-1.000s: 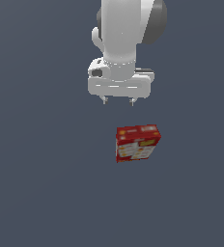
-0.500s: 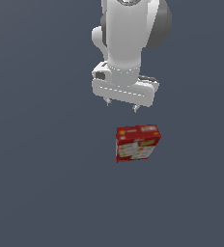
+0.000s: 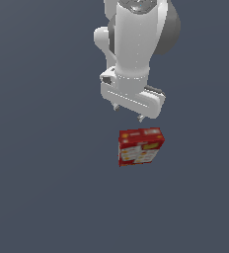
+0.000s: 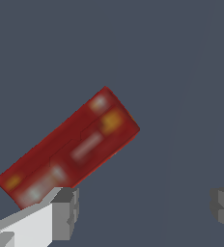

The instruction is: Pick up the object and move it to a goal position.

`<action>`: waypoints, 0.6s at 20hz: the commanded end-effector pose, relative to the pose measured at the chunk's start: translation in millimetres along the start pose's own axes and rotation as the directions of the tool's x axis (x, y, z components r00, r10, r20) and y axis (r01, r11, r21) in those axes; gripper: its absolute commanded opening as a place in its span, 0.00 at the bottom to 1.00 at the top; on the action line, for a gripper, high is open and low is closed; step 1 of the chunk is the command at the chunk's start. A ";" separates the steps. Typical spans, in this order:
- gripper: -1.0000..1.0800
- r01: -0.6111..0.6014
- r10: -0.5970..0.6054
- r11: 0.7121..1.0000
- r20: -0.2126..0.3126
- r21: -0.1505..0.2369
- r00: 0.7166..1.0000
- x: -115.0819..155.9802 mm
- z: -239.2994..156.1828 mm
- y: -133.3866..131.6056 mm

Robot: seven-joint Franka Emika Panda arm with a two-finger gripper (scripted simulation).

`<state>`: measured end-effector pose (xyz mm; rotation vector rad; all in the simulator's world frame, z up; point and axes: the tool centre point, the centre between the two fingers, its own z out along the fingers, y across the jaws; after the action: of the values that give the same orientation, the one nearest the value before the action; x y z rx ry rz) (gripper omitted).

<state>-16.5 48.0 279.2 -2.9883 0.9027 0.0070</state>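
In the exterior view we see the gripper (image 3: 129, 112) hanging with its fingers spread apart, empty, above the red box (image 3: 140, 147) on the grey floor (image 3: 42, 168). Its white and yellow print is too blurred to read.

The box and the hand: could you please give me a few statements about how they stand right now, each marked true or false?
1. The hand is open. True.
2. The box is held between the fingers. False: it rests on the grey floor, apart from them.
3. The box is red with white and yellow print. True.
4. In the exterior view the hand is below the box. False: it hangs above it.
5. A second box lies beside it. False: only one shows.
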 end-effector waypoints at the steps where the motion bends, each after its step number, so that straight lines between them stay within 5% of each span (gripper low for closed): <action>1: 0.96 -0.061 0.061 0.998 0.000 -0.001 0.998 1.2 2.3 -4.7; 12: 0.96 -0.316 0.316 0.949 -0.003 -0.004 0.949 5.4 13.1 -24.8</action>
<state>-0.3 63.8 268.0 -2.8348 1.3191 0.0108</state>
